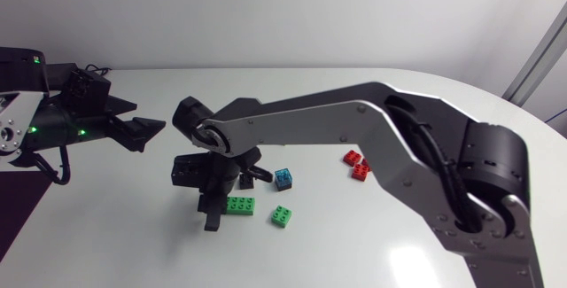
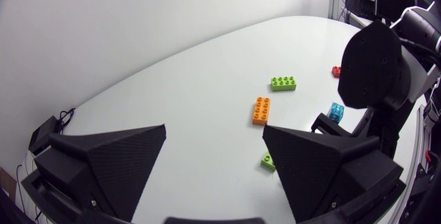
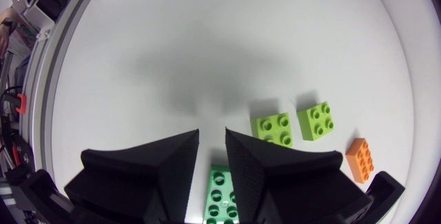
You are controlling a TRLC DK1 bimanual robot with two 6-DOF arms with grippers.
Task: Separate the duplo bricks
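Ahead of right claw [image 3: 212,136], lime bricks [image 3: 273,128]

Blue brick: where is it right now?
In the head view, the blue brick lies near the middle, just beyond the small green brick, with the red bricks off to its right.

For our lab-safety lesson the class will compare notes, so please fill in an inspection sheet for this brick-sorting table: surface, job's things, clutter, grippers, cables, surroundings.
Surface: white table, matte.
Job's things: green brick, small green brick, blue brick, red bricks, orange brick, two lime bricks side by side.
Clutter: nothing seen.
Grippers: left gripper open, holding nothing; right gripper at the green brick, grip unclear.
Cables: black cable loops below left arm; second cable along right arm.
Surroundings: white wall; equipment and part of a person beyond the table.
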